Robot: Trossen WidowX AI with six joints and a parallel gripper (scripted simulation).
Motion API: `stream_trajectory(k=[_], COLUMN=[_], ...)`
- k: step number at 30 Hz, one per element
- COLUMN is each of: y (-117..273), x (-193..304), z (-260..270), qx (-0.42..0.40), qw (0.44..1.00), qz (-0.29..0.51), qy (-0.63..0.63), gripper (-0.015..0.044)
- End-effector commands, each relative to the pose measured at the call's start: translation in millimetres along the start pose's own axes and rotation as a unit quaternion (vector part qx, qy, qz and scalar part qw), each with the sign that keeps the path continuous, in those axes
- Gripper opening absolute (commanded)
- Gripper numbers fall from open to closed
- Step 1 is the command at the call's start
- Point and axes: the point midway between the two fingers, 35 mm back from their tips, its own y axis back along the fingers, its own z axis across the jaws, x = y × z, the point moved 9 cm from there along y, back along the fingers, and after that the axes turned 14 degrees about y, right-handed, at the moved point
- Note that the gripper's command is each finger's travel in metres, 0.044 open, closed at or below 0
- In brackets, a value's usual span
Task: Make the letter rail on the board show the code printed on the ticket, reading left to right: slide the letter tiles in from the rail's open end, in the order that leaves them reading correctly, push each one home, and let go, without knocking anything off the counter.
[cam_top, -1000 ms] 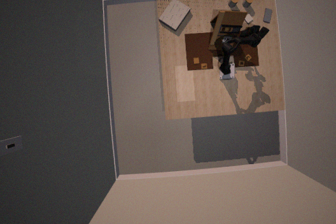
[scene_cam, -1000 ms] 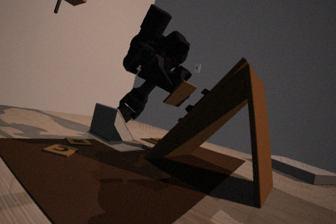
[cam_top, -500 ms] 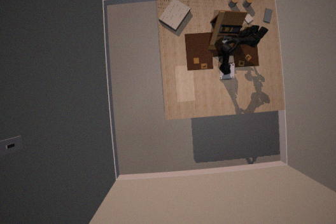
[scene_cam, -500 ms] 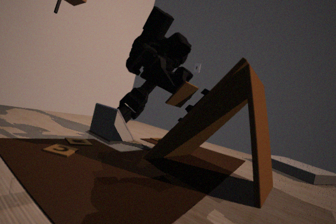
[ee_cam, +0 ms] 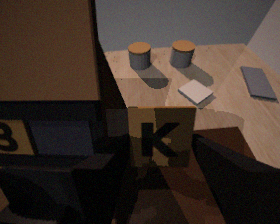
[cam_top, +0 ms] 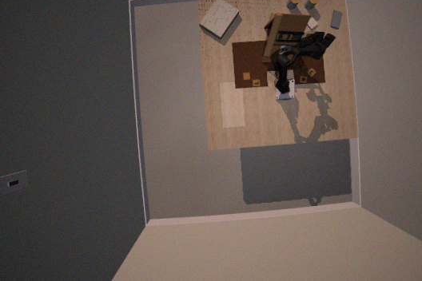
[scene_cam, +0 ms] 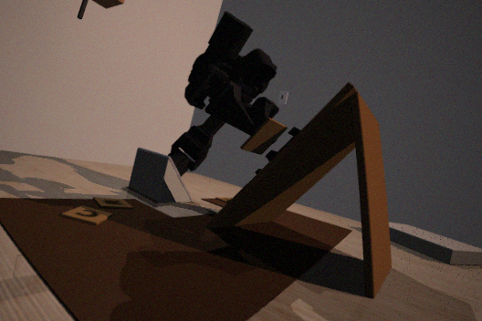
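My gripper (ee_cam: 161,145) is shut on the K tile (ee_cam: 161,136) (scene_cam: 266,137), with its letter upright in the wrist view. The tile is in the air off the sloping face of the wooden board (cam_top: 293,22) (scene_cam: 371,197), to the right of the rail in the wrist view. In the dark rail (ee_cam: 46,110), a tile marked 3 (ee_cam: 5,137) sits at the left, with a bare blue-grey stretch to its right. The rail further left is out of view or hidden by the finger. Loose tiles (cam_top: 246,76) (cam_top: 303,79) (scene_cam: 87,214) lie on the brown mat (cam_top: 249,54). I cannot read any ticket.
Two lidded cans (ee_cam: 140,56) (ee_cam: 182,54), a small white block (ee_cam: 195,91) and a grey slab (ee_cam: 259,83) stand or lie behind and right of the board. A large pale box (cam_top: 220,17) is at the back left. A pale sheet (cam_top: 232,104) lies at the front left.
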Motion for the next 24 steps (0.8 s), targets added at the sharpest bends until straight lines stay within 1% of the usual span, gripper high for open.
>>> stream_trajectory(k=[1,24], y=[0,-1], x=[2,-1], z=[2,14], qx=[0.001,0.001], qw=[1.000,1.000], qz=[0.002,0.002], qy=[-0.005,-0.006], gripper=[0.0000,0.0000])
